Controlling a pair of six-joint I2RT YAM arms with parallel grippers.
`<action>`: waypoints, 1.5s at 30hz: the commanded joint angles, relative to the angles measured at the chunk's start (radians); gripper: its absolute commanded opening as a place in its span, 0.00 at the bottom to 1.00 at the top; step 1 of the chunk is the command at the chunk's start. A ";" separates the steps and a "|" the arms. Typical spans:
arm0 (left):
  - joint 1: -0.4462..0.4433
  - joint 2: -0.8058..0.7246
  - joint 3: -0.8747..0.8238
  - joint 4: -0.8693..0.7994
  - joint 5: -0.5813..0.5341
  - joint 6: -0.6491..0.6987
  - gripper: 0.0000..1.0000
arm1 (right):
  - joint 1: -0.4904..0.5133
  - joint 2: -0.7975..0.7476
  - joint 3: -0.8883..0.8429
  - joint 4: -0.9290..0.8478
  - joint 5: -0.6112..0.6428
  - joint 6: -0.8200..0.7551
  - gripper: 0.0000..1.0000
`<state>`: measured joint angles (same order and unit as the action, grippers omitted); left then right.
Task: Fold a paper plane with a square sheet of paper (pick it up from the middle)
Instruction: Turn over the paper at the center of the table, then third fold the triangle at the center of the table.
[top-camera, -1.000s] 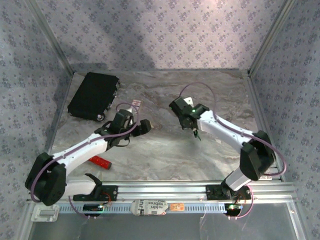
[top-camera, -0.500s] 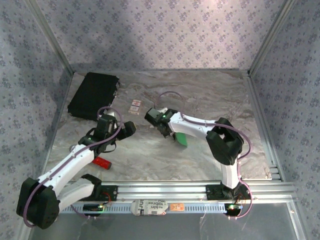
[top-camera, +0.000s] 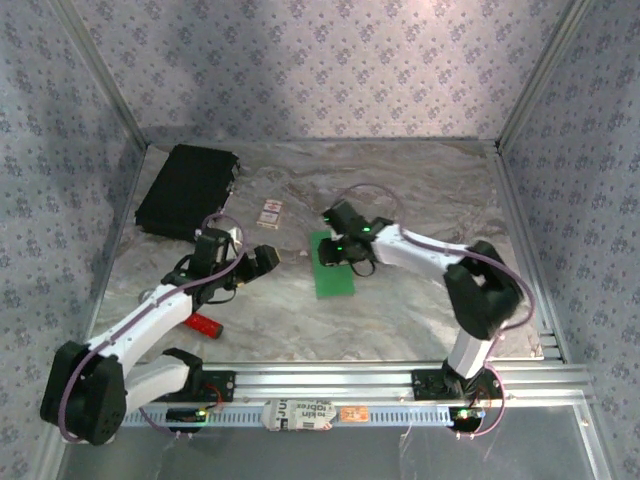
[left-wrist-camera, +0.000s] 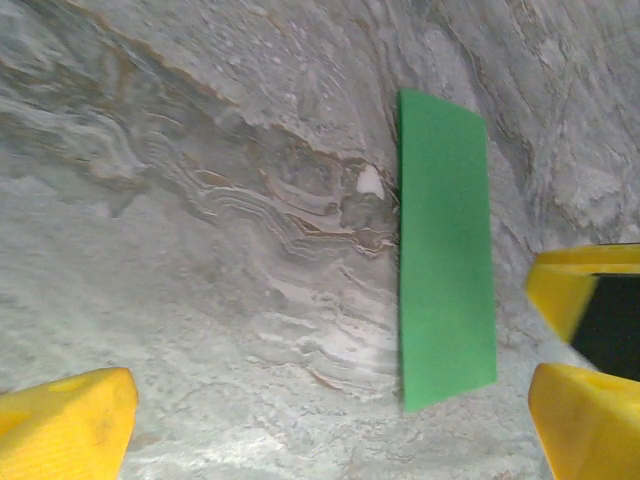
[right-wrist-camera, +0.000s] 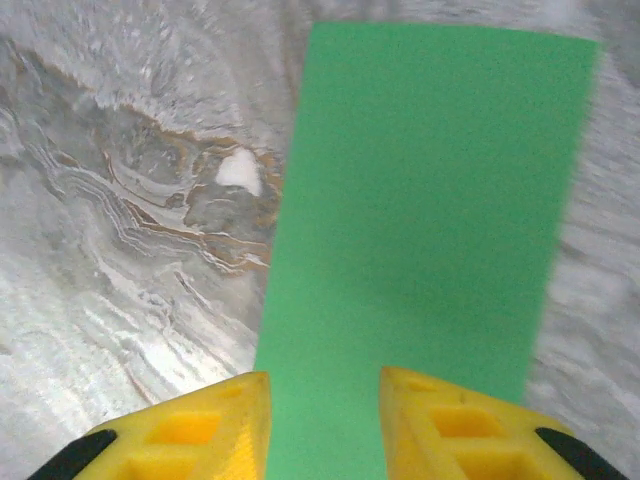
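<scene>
A: Where is the green sheet of paper (top-camera: 335, 274)?
B: It lies flat near the middle of the table (top-camera: 430, 200), at 3 o'clock from the left gripper (top-camera: 269, 258), whose fingers stand wide apart.
A: And the right gripper (top-camera: 338, 251)?
B: It is above the sheet's 12 o'clock end, its 2 fingers a little apart.
</scene>
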<state>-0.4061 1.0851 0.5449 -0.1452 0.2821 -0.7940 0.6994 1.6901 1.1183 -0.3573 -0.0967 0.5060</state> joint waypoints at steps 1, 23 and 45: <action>-0.014 0.050 0.005 0.113 0.098 -0.018 1.00 | -0.107 -0.095 -0.133 0.208 -0.243 0.087 0.32; -0.183 0.491 0.234 0.146 0.140 -0.112 0.68 | -0.254 0.048 -0.278 0.366 -0.519 0.188 0.11; -0.210 0.674 0.326 0.206 0.224 -0.177 0.53 | -0.301 0.083 -0.412 0.443 -0.506 0.241 0.09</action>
<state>-0.6090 1.7355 0.8391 0.0345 0.4793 -0.9497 0.4057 1.7569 0.7353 0.1291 -0.6403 0.7380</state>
